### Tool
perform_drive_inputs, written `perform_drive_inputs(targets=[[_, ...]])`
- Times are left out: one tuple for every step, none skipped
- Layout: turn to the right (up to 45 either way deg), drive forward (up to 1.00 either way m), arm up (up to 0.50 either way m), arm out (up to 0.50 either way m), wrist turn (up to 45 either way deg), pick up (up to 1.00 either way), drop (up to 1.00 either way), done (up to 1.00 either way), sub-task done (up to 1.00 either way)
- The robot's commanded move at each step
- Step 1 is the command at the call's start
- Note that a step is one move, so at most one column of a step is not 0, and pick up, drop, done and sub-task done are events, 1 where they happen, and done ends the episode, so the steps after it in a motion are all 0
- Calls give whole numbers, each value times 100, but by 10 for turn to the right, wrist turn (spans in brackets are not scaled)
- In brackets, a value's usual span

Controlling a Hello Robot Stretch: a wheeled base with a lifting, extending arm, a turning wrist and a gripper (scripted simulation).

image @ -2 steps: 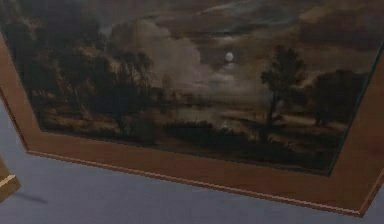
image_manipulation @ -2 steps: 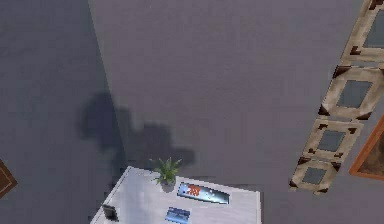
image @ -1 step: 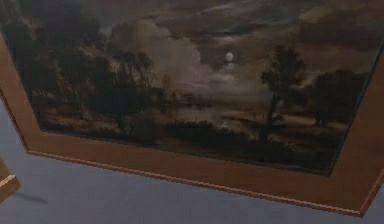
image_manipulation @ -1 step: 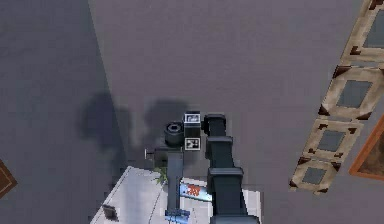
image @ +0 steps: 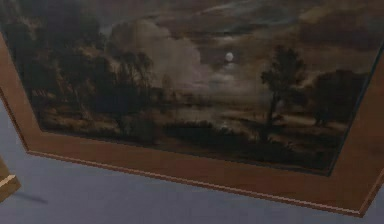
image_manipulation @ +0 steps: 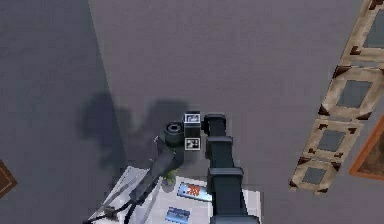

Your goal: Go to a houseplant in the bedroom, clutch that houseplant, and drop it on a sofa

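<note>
Forward view: dark, moonlit landscape painting (image: 190, 80), flat brown wood frame (image: 200, 170), smooth blue-grey wall (image: 100, 198). Arm side view: matte grey wall (image_manipulation: 50, 80). Gripper (image_manipulation: 118, 207) sat over a white tabletop (image_manipulation: 155, 202) with printed sheets (image_manipulation: 186, 188); grip and load couldn't be told. Square dark arm (image_manipulation: 222, 165), paned wooden frame (image_manipulation: 335, 130).

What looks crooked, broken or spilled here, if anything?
Nothing stands out. The landscape painting hangs undamaged in its brown frame; its slant seems to come from the camera's angle. Nothing looks spilled or broken around the arm.
</note>
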Motion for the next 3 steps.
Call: perform_drive_inputs(targets=[[0,0,0,0,450,0,0,0,0],[0,0,0,0,450,0,0,0,0],[0,0,0,0,330,0,0,0,0]])
